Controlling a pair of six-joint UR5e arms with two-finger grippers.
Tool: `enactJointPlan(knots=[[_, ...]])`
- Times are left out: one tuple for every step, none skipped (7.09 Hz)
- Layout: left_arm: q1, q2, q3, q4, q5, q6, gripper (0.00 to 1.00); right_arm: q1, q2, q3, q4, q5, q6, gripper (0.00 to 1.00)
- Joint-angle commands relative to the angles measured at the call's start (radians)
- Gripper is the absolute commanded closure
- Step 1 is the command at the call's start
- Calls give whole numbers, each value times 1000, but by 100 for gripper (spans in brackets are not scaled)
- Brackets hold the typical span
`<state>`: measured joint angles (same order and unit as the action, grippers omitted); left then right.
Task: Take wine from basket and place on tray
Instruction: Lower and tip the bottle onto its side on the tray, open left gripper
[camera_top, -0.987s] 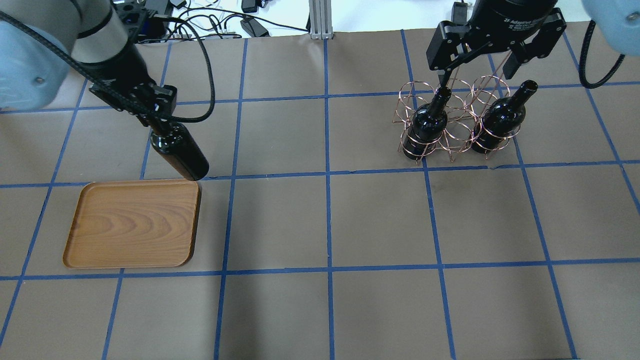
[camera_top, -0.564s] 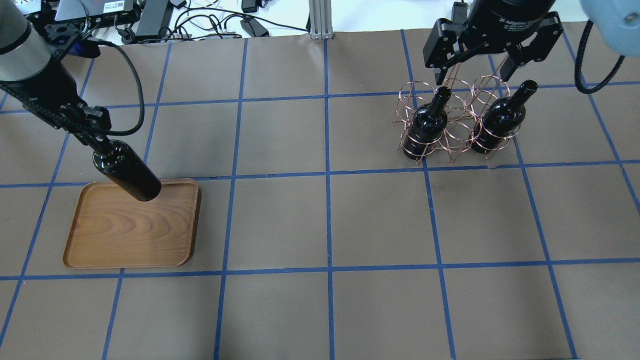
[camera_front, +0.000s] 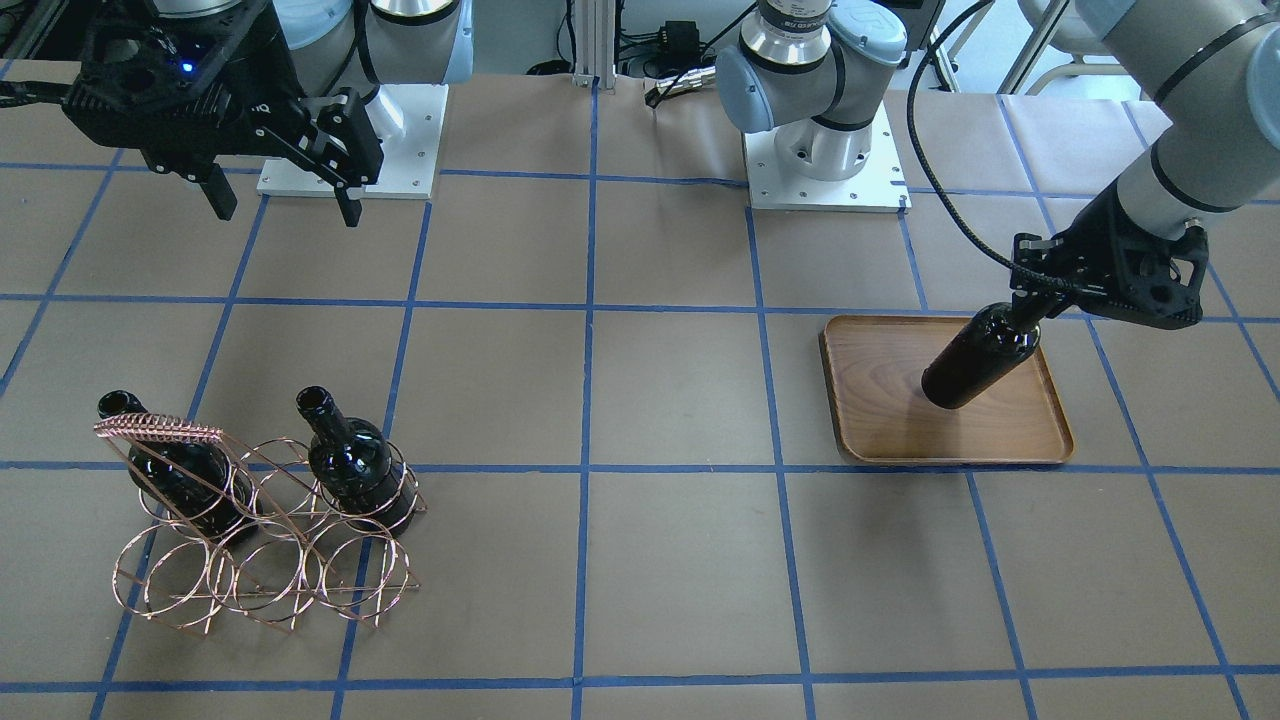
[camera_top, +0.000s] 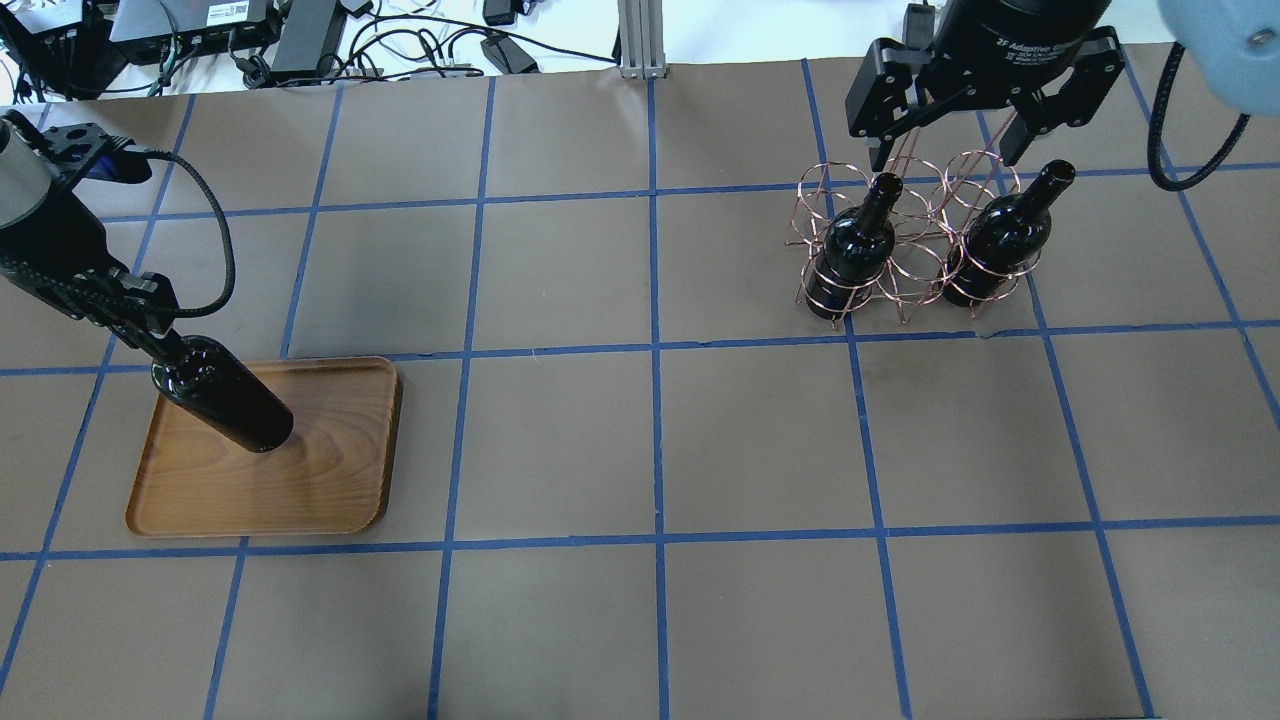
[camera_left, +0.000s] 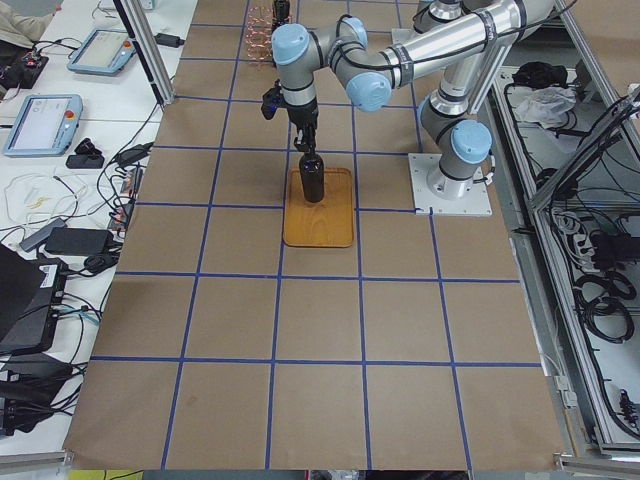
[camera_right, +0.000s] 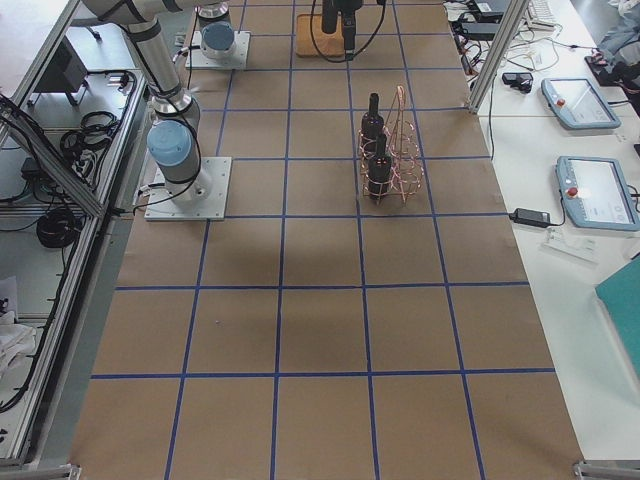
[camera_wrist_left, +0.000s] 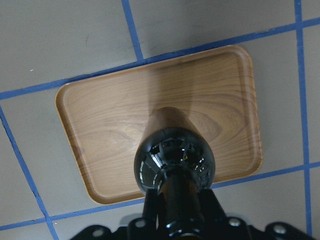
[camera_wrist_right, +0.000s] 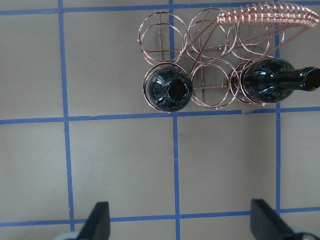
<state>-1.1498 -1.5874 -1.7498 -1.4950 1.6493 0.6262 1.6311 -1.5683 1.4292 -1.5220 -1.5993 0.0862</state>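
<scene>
The left end effector (camera_top: 158, 340) grips the wine (camera_top: 228, 408) by its neck, upright over the tray (camera_top: 330, 480) (whether its base touches the wood is unclear). The right end effector (camera_top: 945, 150) hangs wide open above the basket (camera_front: 160, 432), which holds two more bottles (camera_top: 858, 245) on the tabletop (camera_top: 650, 450).

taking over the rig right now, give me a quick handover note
Left tool: shut on the neck of a wine bottle, held over the tray; I cannot tell if its base has touched down.
Right tool: open, empty, raised near the basket.
Two more wine bottles stand in the basket.
Done: one bottle out and over the tray.
Left: set it down, release, then move the other two.
</scene>
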Motion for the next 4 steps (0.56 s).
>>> enactJointPlan(knots=[[5,-9,-17,1,1,1,100,0,-2,4,0,-1,1,0],[5,-19,-22,1,6,3,100,0,-1,4,-1,-1,1,0],[5,-19,-20,1,9,6,100,0,-4,4,-1,-2,1,0],[5,-16,-19,1,18,9,100,1,-3,4,-1,-1,0,0]])
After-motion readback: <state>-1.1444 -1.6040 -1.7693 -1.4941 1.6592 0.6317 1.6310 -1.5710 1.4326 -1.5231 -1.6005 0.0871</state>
